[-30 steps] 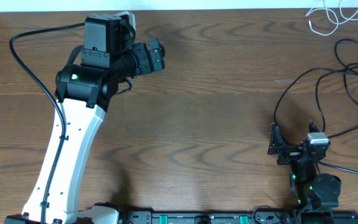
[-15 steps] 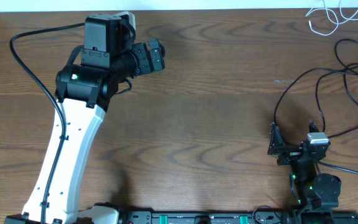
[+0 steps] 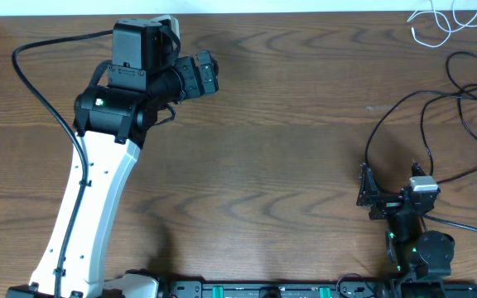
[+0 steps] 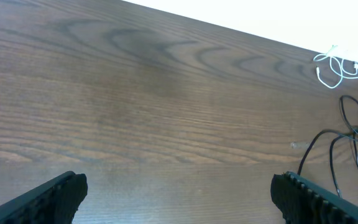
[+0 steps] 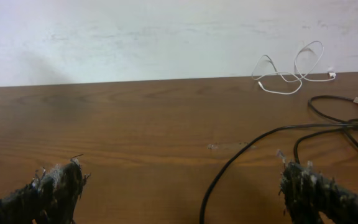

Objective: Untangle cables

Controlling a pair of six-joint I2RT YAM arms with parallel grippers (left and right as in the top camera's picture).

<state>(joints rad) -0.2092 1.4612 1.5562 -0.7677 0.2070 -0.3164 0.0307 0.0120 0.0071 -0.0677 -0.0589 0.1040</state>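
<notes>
Nothing has shifted since a second ago. The white cable (image 3: 441, 21) lies coiled at the upper right corner of the table (image 3: 288, 149), and the black cable (image 3: 462, 108) loops below it along the right edge, seemingly not touching it. At upper left, the left gripper (image 4: 179, 186) points rightward, jaws spread wide, holding nothing. At lower right, the right gripper (image 5: 182, 177) gapes equally empty beside the black loop.

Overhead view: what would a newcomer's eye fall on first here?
The big white left arm stretches over the left half of the table. At the far right corner lies a small white cable, and just nearer, apart from it, a long black cable sprawls in loops.
</notes>
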